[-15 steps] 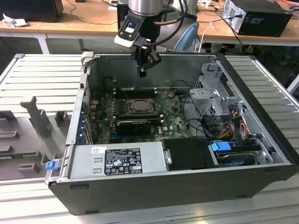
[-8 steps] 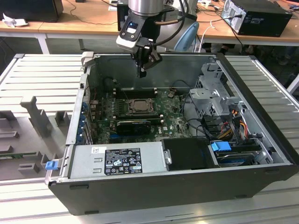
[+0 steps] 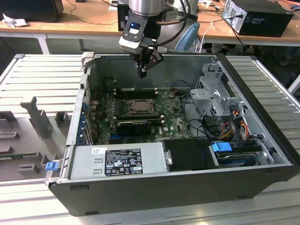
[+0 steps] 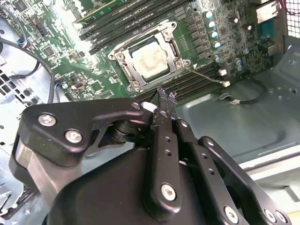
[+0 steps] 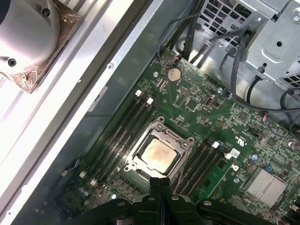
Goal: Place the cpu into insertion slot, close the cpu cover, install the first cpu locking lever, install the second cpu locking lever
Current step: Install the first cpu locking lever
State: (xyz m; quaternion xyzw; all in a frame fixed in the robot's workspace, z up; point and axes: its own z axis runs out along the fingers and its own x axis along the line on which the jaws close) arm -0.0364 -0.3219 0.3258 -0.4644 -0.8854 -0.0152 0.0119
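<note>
Pincer (image 3: 142,74), tips together, hangs well clear above the seated cpu (image 5: 158,153)

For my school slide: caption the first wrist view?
Shut jaws hang over the cpu, framed by the cpu cover on the motherboard.

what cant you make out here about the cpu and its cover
1. Whether the cpu cover is latched down: too small in the exterior view, too fine to tell in both wrist views.
2. What lies under the cpu: hidden by the chip itself in both wrist views.
3. The cover's edge nearest the gripper: hidden behind it in the first wrist view.
</note>
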